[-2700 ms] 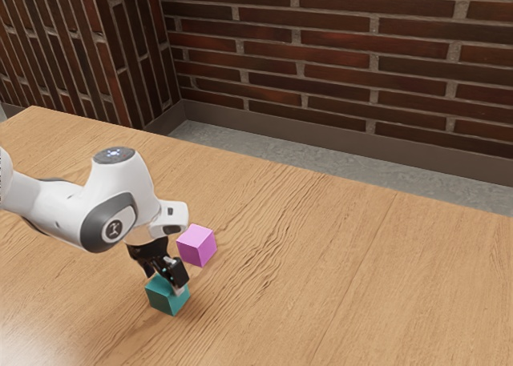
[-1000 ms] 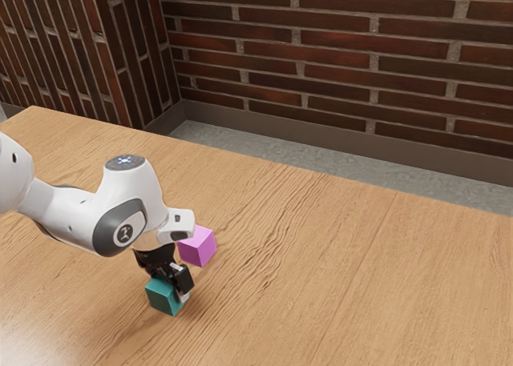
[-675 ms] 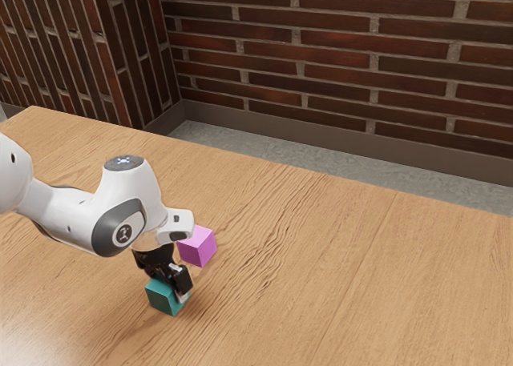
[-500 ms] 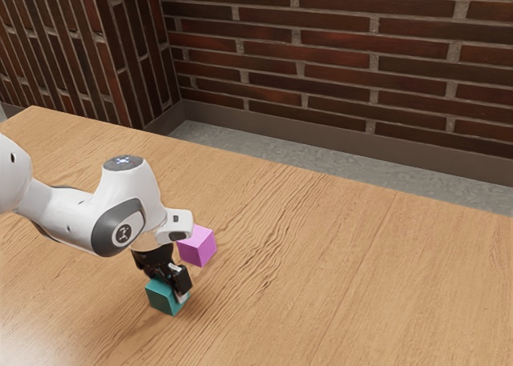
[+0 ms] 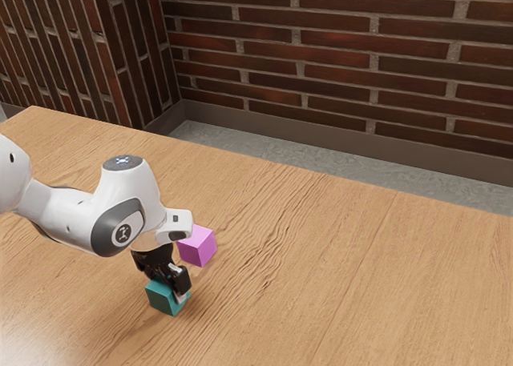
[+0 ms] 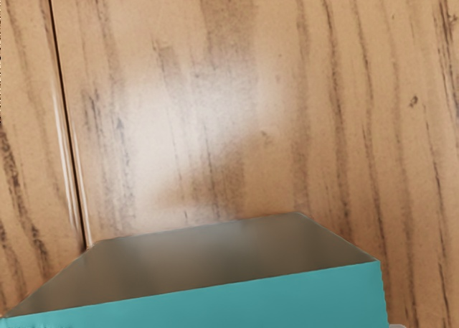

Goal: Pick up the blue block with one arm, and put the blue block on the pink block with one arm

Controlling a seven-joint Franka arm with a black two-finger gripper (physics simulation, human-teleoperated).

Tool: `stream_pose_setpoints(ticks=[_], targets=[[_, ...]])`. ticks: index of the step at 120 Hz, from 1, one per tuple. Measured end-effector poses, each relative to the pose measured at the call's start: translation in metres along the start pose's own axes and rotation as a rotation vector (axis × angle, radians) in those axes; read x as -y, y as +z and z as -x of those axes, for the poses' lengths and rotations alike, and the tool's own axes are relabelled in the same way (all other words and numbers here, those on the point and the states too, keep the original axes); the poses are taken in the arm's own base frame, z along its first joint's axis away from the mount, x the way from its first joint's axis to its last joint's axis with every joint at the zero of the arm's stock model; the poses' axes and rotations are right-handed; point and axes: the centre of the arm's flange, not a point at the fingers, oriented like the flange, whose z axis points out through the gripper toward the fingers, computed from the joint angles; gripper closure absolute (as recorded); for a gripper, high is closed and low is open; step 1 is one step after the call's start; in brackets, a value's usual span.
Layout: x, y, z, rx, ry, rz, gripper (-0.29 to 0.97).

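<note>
The blue block (image 5: pixel 163 299), teal in shade, rests on the wooden table (image 5: pixel 337 262) near the exterior view's lower left. My gripper (image 5: pixel 164 279) reaches down over it, a black finger pressed against each side, so it is shut on the block. The pink block (image 5: pixel 197 245) stands on the table just beyond, toward the exterior view's right, about a block's width away. In the wrist view the blue block (image 6: pixel 215 285) looms large right under my hand, its near face shaded, with bare wood grain behind it.
My white arm (image 5: pixel 88 218) comes in from the exterior view's left, low over the table. A brick wall (image 5: pixel 345 54) and a grey floor strip (image 5: pixel 321 162) lie past the table's far edge. Open tabletop stretches toward the exterior view's right.
My hand has come down from just above the blue block until its fingers are around it. Over the last second it has hardly moved, and both blocks have stayed where they were.
</note>
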Motion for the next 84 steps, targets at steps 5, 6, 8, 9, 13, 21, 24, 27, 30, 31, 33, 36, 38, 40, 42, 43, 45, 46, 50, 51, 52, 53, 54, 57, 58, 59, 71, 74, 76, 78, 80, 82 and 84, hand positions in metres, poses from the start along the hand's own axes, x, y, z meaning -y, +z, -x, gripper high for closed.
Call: stream_pose_setpoints(ticks=[5,6,8,9,13,21,24,27,30,31,33,36,38,40,42,43,45,46,50,51,52,53,54,57,58,59,71,74,76,78,80,82,84], targets=[[0.000,0.000,0.000,0.000,-0.001,0.000,0.23],[0.000,0.000,0.000,0.000,-0.002,0.000,0.24],[0.000,0.000,0.000,0.000,-0.003,0.000,0.25],[0.000,0.000,0.000,0.000,-0.003,-0.001,0.25],[0.000,0.000,0.000,0.000,-0.005,-0.001,0.28],[0.001,0.000,0.000,0.000,-0.008,-0.003,0.30],[0.001,0.000,0.000,0.000,-0.010,-0.003,0.30],[0.001,0.000,0.000,0.000,-0.011,-0.003,0.30],[0.001,0.000,0.000,0.000,-0.012,-0.004,0.31],[0.001,0.000,0.000,0.000,-0.013,-0.004,0.31],[0.001,0.000,0.000,0.000,-0.013,-0.004,0.31],[0.001,0.000,0.000,0.000,-0.015,-0.004,0.31],[0.001,0.000,0.000,0.000,-0.015,-0.004,0.31],[0.001,0.000,0.000,0.000,-0.016,-0.005,0.31],[0.001,-0.001,0.000,0.000,-0.017,-0.005,0.31],[0.001,-0.001,0.000,-0.001,-0.017,-0.005,0.31],[0.001,-0.001,0.000,-0.001,-0.018,-0.005,0.31],[0.001,-0.001,0.000,-0.002,-0.018,-0.005,0.31],[0.001,-0.004,0.000,-0.007,-0.019,-0.007,0.32],[0.001,-0.004,0.000,-0.008,-0.020,-0.007,0.32],[0.001,-0.005,0.000,-0.009,-0.020,-0.007,0.32],[0.001,-0.005,0.000,-0.010,-0.020,-0.007,0.32],[0.001,-0.005,0.000,-0.011,-0.021,-0.008,0.32],[0.001,-0.007,-0.001,-0.014,-0.022,-0.009,0.32],[0.001,-0.008,-0.001,-0.015,-0.022,-0.009,0.32],[0.001,-0.008,-0.001,-0.016,-0.022,-0.009,0.32],[0.001,-0.014,-0.001,-0.026,-0.026,-0.012,0.32],[0.001,-0.016,-0.002,-0.030,-0.027,-0.013,0.32],[0.000,-0.018,-0.002,-0.033,-0.027,-0.014,0.32],[0.000,-0.020,-0.002,-0.036,-0.027,-0.015,0.32],[0.000,-0.022,-0.002,-0.039,-0.028,-0.015,0.32],[0.000,-0.024,-0.002,-0.041,-0.028,-0.016,0.32],[0.000,-0.026,-0.002,-0.044,-0.028,-0.017,0.32]])
